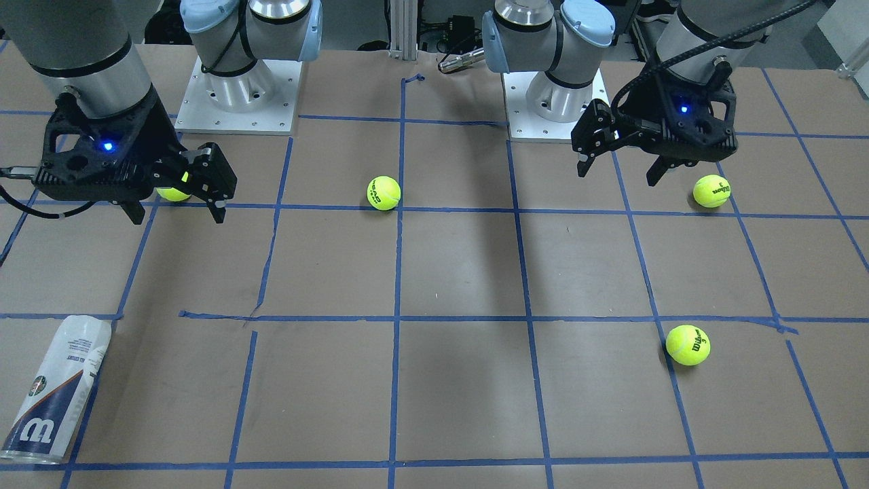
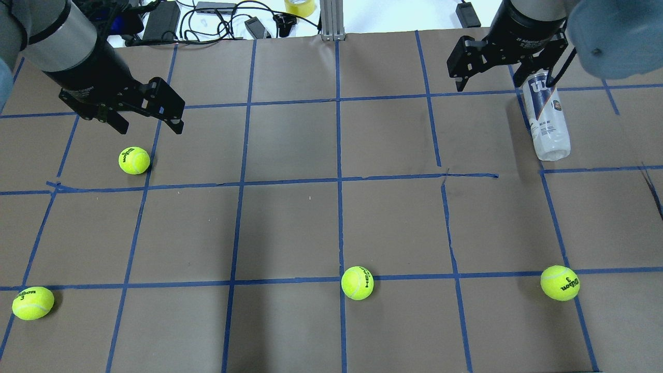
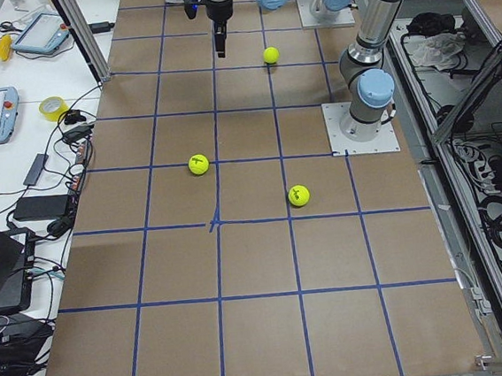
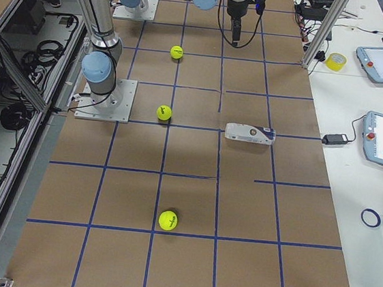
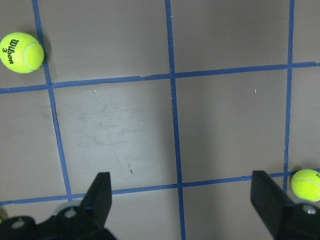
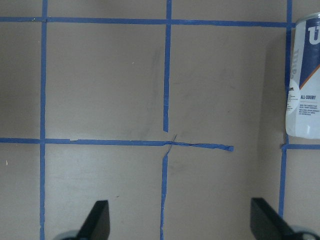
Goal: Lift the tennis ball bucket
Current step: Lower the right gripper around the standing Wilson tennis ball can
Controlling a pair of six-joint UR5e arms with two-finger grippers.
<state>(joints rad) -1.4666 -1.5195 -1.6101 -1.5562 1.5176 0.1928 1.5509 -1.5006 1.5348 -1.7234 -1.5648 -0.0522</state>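
The tennis ball bucket (image 2: 546, 116) is a clear can with a white and navy "W" label. It lies on its side at the table's far right. It also shows in the front-facing view (image 1: 58, 390), the exterior right view (image 4: 249, 133) and at the right edge of the right wrist view (image 6: 304, 80). My right gripper (image 2: 505, 85) hangs open and empty above the table, to the left of the can and apart from it; it also shows in the front-facing view (image 1: 178, 216). My left gripper (image 2: 151, 128) is open and empty on the left side (image 1: 619, 175).
Several yellow-green tennis balls lie on the brown, blue-taped table (image 2: 290, 228): one below my left gripper (image 2: 134, 160), one at the near left (image 2: 33, 303), one at the middle (image 2: 357, 283), one at the near right (image 2: 560, 283). Cables and tape lie beyond the far edge.
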